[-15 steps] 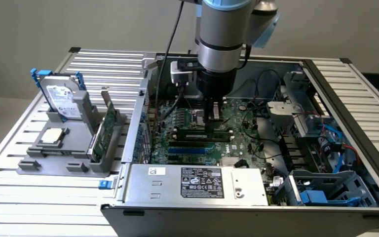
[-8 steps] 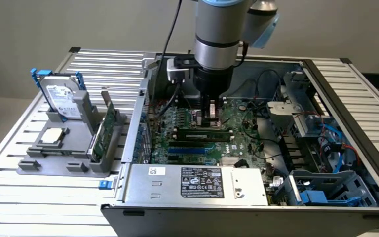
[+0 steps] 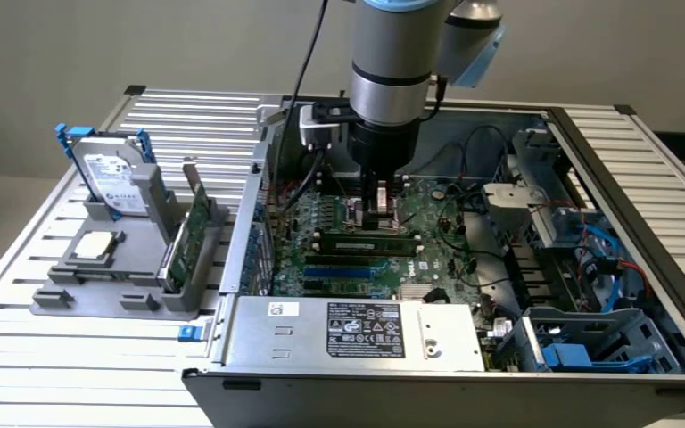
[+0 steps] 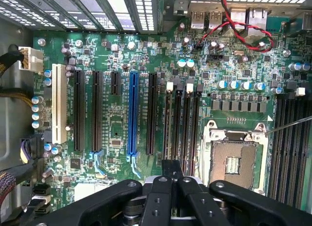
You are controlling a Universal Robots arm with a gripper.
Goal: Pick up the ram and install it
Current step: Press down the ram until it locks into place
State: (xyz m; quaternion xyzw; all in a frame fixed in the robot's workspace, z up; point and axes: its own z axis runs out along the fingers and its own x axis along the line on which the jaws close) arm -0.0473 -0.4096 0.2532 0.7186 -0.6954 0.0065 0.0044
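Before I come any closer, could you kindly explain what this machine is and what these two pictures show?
It is a single robot arm with a gripper reaching down into an open computer case that lies on a slatted table. One picture comes from a camera off the arm; the other looks from the wrist onto the green motherboard. The gripper is shut, with nothing visible between its fingers. Right by it the ram, a narrow stick, sits on the board. On the exterior view's left, a grey holder carries a hard drive and an expansion card.
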